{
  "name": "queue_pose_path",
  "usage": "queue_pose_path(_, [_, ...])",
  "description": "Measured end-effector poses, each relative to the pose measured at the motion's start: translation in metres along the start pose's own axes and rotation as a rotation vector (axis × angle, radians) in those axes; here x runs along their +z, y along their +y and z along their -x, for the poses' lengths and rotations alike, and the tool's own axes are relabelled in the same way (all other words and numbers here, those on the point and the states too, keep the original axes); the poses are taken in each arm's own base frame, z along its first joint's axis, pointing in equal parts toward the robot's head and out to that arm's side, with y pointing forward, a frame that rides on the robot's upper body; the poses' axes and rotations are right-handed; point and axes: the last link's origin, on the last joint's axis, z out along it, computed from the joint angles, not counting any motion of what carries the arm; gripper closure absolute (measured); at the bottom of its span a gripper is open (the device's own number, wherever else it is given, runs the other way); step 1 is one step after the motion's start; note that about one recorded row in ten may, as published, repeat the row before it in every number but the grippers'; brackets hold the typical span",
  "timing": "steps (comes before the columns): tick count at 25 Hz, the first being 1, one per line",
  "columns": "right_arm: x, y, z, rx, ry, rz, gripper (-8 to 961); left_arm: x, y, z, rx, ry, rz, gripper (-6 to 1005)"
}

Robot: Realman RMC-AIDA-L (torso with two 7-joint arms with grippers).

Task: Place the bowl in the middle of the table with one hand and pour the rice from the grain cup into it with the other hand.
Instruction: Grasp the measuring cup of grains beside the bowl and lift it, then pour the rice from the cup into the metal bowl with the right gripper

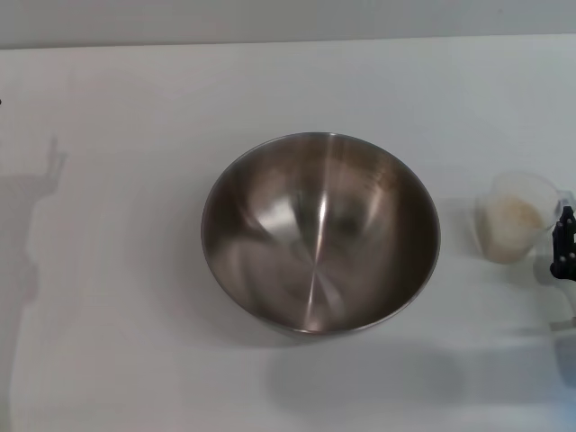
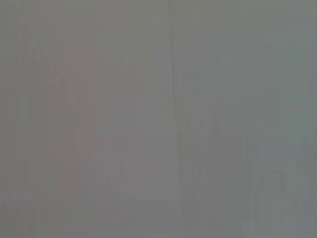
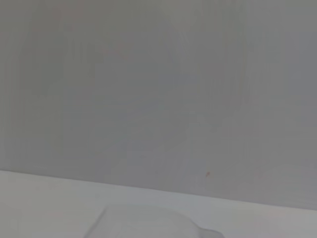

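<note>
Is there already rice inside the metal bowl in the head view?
No. The bowl shows only bare shiny metal inside, while the rice sits in the grain cup beside it.

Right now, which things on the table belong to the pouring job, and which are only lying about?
Belonging to the job:
- the bowl, standing mid-table, no rice in it
- the grain cup, upright, to the bowl's right
- the rice, inside the cup
- the table
- the right gripper, at the right edge beside the cup

Lying about:
- nothing else shows
</note>
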Motion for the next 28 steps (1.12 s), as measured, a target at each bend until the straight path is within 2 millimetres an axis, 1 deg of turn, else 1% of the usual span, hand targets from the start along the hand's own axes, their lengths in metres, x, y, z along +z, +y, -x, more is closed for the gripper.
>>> queue_pose_path(4, [0.001,-0.001,0.000,0.000,-0.001,-0.005,774,0.001,0.001,0.001,0.001,-0.004,0.005,173])
queue_pose_path(12, [0.000,-0.004,0.000,0.000,-0.001,-0.020,917,0.001,0.002,0.004,0.001,-0.026,0.008,173])
queue_pose_path(14, [-0.002,-0.005,0.003,0.000,-0.023,-0.031,953,0.001,0.002,0.005,0.000,-0.035,0.009,173])
queue_pose_path(17, [-0.006,-0.007,0.008,-0.002,-0.062,-0.043,952,0.001,0.002,0.005,0.000,-0.039,0.009,173])
queue_pose_path(19, [-0.013,-0.010,0.019,-0.006,-0.149,-0.054,952,0.000,0.002,0.006,-0.001,-0.042,0.008,173])
queue_pose_path(20, [-0.013,-0.010,0.019,-0.006,-0.149,-0.054,952,0.000,0.002,0.006,-0.001,-0.042,0.008,173])
queue_pose_path(23, [-0.015,-0.012,0.030,-0.014,-0.231,-0.058,951,0.000,0.002,0.007,0.000,-0.045,0.007,173])
queue_pose_path(24, [-0.016,-0.012,0.038,-0.032,-0.280,-0.053,951,0.000,0.002,0.007,0.001,-0.046,0.007,172])
queue_pose_path(25, [-0.016,-0.012,0.038,-0.032,-0.280,-0.053,951,0.000,0.002,0.007,0.001,-0.046,0.007,172])
queue_pose_path(28, [-0.013,-0.007,0.048,-0.070,-0.344,-0.029,950,0.000,0.002,0.007,0.001,-0.048,0.007,172])
